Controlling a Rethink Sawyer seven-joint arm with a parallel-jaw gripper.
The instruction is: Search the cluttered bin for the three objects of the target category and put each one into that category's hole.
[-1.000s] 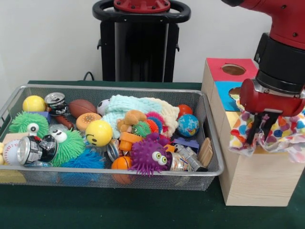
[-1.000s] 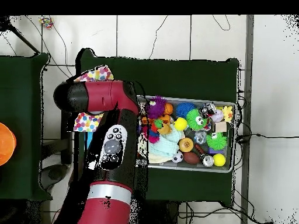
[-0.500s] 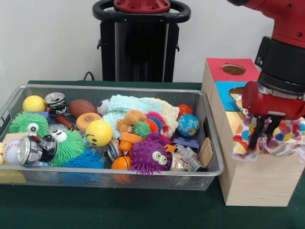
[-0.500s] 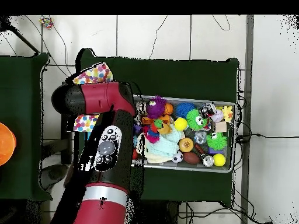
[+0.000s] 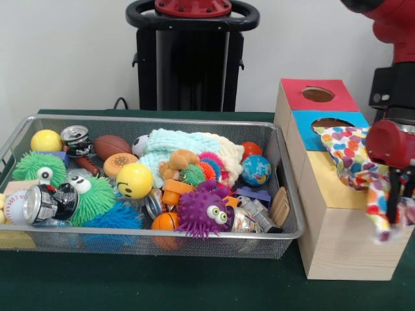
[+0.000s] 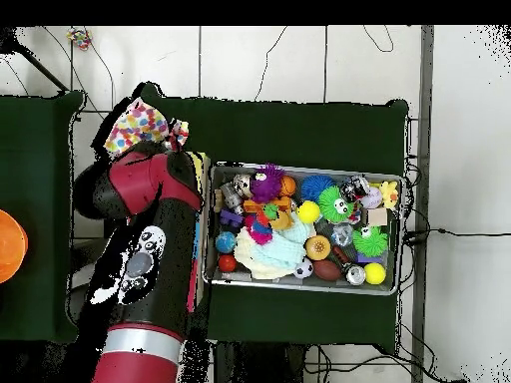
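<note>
Jaws of the gripper (image 5: 394,217) are closed on the polka-dot cloth (image 5: 353,162) in the front view, and the cloth hangs over the yellow top of the wooden box (image 5: 337,240), reaching from beside the blue section's hole (image 5: 331,122) down past the box's right edge, while the wire bin (image 5: 149,243) full of toys stands just beside the box on the green desk (image 5: 162,285). From overhead, the red arm (image 6: 140,249) covers the box, and the cloth (image 6: 140,127) shows beyond the arm's end, well apart from the bin (image 6: 304,284).
</note>
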